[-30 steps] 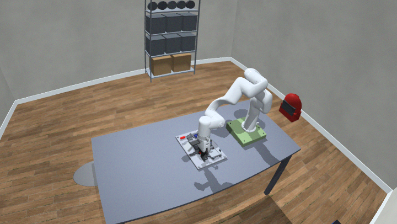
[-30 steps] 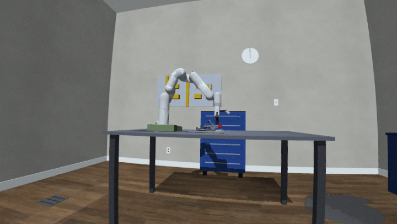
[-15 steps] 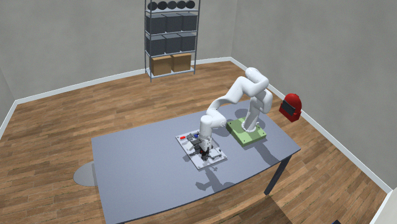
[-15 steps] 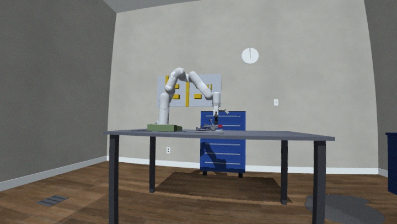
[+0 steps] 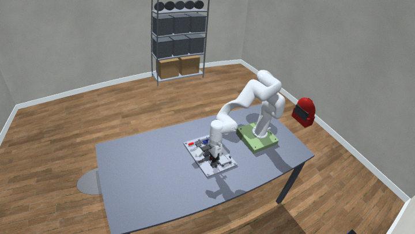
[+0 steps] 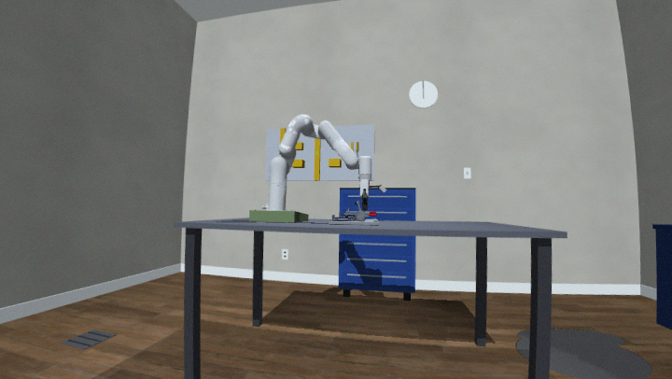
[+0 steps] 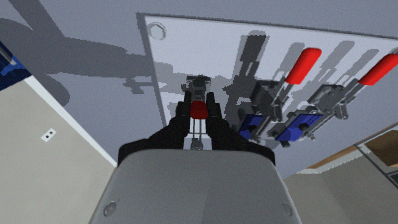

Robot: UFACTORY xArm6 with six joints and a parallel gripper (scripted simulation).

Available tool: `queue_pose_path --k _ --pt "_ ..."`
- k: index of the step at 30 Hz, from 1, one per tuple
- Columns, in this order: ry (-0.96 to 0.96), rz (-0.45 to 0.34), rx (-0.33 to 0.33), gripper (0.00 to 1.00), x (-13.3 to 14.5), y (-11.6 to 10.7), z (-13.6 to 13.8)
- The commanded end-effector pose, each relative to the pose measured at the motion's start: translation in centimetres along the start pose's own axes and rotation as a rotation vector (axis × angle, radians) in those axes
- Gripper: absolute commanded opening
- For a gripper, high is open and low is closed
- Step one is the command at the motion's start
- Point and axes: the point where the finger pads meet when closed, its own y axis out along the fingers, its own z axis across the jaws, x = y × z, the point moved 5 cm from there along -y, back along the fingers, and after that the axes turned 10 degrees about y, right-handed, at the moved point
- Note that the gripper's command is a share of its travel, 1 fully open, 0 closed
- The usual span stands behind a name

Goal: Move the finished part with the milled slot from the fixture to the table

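Observation:
The grey fixture plate [image 5: 208,156] lies on the table in front of the arm's base. My gripper [image 7: 198,100] stands over one end of it and is shut on the red handle [image 7: 199,109] of that end's toggle clamp, which is raised off the plate. The other two clamps have red handles [image 7: 302,65] [image 7: 378,69] lying low, each over a blue blank [image 7: 252,123] [image 7: 300,126] in its nest. A pale grey part [image 5: 224,159] lies on the plate beside the gripper [image 5: 213,158]; I cannot make out its slot. The gripper's body hides the nest below it in the wrist view.
The arm's green base block [image 5: 257,137] sits on the table just behind the fixture. A blue drawer cabinet [image 6: 377,237] stands behind the table. The table edge runs close to the right of the base.

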Motion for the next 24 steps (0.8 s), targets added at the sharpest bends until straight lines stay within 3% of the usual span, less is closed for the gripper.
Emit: queue_pose_path --k 1,24 --pt "0.000 0.001 -0.001 0.00 0.11 -0.05 -0.02" --pt "0.000 0.001 -0.001 0.00 0.35 -0.04 0.03"
